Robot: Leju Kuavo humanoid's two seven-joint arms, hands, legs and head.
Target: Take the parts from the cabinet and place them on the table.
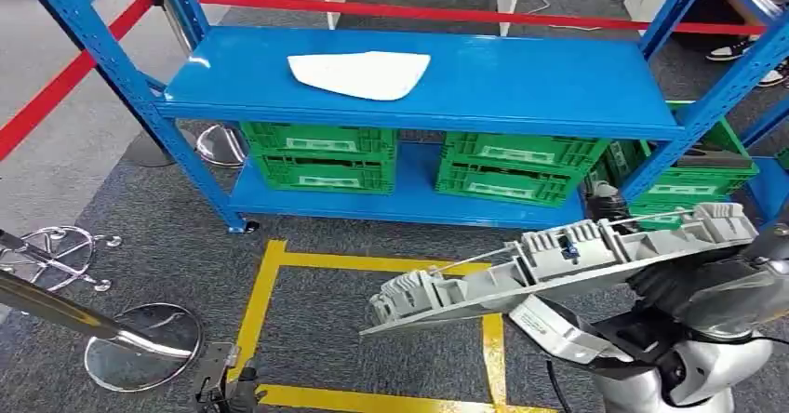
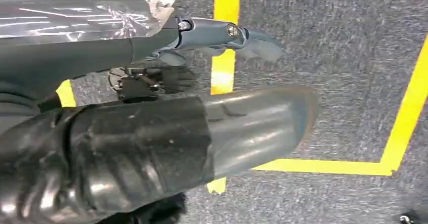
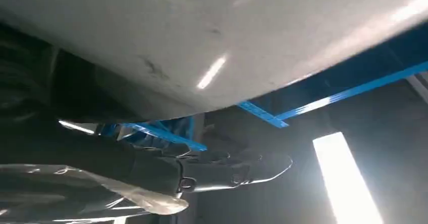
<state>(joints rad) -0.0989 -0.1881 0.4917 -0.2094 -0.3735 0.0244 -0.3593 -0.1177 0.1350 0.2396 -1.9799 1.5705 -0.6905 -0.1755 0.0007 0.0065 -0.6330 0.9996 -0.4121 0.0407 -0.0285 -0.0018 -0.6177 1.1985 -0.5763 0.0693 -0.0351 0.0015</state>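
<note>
A long grey plastic part (image 1: 558, 259) with ribbed clips hangs tilted over the floor at the lower right. My right hand (image 1: 672, 287) holds it from beneath near its right end; the right wrist view has the part's smooth underside (image 3: 227, 37) close above the dark fingers (image 3: 237, 166). A white curved part (image 1: 358, 73) lies on the top shelf of the blue cabinet (image 1: 521, 87). In the left wrist view my left hand (image 2: 222, 82) hangs over the grey carpet, thumb (image 2: 252, 125) and fingers (image 2: 237, 35) apart, holding nothing.
Green crates (image 1: 321, 153) stand on the cabinet's lower shelf. Yellow tape (image 1: 265, 283) marks a square on the carpet. Chrome stanchion bases (image 1: 140, 343) and a red barrier tape (image 1: 56, 92) are at the left. My left hand shows by the tape corner.
</note>
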